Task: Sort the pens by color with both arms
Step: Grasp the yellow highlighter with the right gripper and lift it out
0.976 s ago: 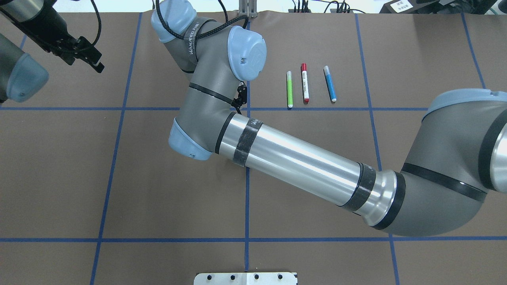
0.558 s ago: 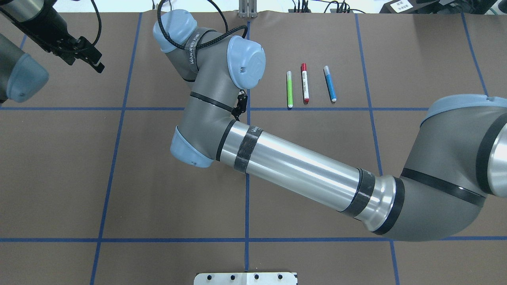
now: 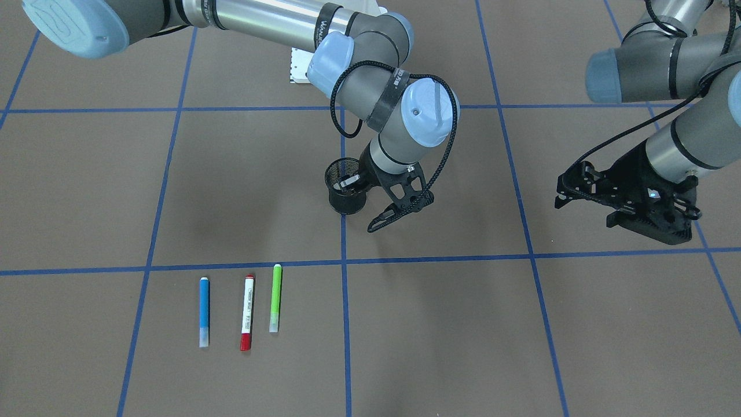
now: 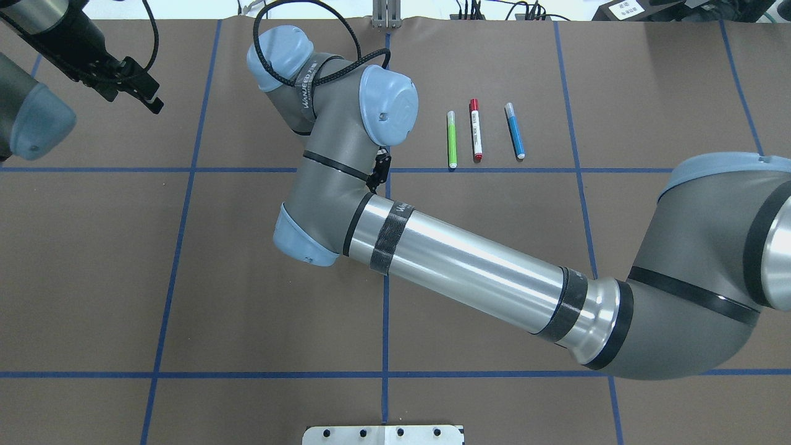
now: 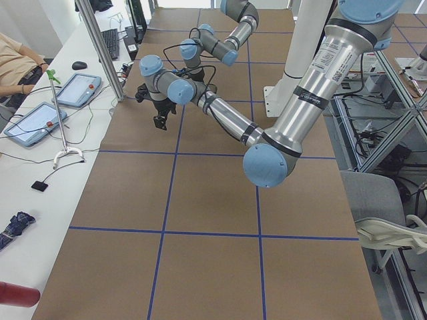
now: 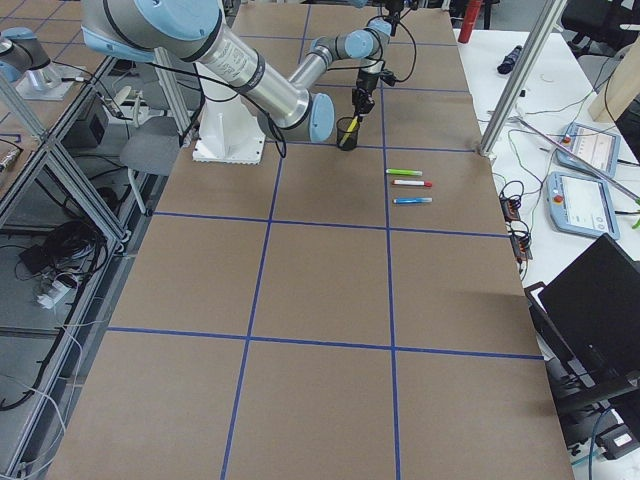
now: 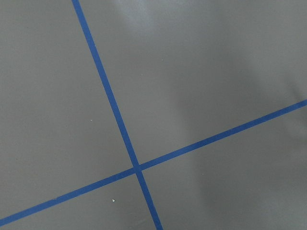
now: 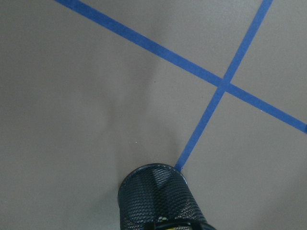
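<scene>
Three pens lie side by side on the brown table: lime green (image 3: 275, 298) (image 4: 452, 139), white-bodied with red ends (image 3: 248, 313) (image 4: 476, 130), and blue (image 3: 204, 311) (image 4: 515, 131). The yellow pen (image 6: 347, 128) stands leaning inside the black mesh cup (image 3: 346, 200) (image 8: 158, 201). My right gripper (image 3: 365, 204) is closing at the cup's rim, with both fingers in the cup's mouth, around the yellow pen. In the overhead view the right arm hides the cup. My left gripper (image 3: 570, 185) (image 4: 151, 93) hovers open and empty far off over its own side.
Blue tape lines divide the table into squares. The white pedestal base (image 4: 383, 434) sits at the robot's edge. Tablets and cables lie on side tables beyond the table's far edge (image 6: 585, 150).
In the overhead view my right arm's wrist has shifted slightly to the right and toward the robot. The left arm and the three lying pens have not moved.
</scene>
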`<state>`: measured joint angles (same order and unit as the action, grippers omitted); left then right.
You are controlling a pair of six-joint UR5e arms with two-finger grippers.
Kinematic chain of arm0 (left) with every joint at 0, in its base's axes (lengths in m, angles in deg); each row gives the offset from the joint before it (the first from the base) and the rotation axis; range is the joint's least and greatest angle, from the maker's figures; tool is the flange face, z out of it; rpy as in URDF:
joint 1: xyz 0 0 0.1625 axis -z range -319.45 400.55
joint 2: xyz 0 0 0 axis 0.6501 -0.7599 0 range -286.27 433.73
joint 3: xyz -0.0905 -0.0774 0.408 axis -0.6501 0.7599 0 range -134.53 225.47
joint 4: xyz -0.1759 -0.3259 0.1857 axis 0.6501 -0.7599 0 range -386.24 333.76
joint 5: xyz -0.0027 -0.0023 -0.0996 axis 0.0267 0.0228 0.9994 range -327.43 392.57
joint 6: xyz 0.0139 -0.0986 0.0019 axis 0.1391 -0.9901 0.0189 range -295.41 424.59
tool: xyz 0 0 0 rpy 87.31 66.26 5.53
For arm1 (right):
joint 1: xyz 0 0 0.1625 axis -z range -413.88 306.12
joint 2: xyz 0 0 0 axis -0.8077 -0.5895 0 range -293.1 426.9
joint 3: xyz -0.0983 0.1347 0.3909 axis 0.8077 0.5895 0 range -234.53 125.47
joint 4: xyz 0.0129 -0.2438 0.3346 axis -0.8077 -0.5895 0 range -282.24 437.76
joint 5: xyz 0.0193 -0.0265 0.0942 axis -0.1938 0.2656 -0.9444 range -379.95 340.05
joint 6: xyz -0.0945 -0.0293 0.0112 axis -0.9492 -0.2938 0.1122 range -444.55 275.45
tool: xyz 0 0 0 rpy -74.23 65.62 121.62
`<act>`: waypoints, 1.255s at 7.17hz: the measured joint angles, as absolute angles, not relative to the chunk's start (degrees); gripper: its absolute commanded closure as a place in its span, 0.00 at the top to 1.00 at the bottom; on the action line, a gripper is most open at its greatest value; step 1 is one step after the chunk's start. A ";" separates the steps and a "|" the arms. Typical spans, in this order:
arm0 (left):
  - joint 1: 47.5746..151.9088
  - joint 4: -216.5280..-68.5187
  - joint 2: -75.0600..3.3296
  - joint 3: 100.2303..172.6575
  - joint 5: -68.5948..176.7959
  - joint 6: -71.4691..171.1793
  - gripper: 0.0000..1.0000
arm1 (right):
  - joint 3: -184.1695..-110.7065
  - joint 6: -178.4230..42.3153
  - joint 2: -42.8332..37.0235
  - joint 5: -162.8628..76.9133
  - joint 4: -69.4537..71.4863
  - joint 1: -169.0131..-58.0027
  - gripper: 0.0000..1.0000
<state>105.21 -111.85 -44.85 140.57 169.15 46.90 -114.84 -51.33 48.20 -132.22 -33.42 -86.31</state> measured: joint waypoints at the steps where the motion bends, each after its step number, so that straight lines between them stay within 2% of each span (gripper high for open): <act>1: 105.18 -111.85 -44.88 140.57 169.15 46.82 0.99 | -114.85 -51.33 48.14 -132.25 -33.41 -86.32 0.00; 5: 105.20 -111.77 -44.92 140.87 169.15 46.40 0.99 | -117.14 -51.33 48.14 -131.95 -34.99 -86.48 0.00; 9: 105.16 -111.76 -45.07 140.85 170.15 46.31 0.99 | -127.07 -50.65 48.28 -131.85 -43.19 -90.23 0.00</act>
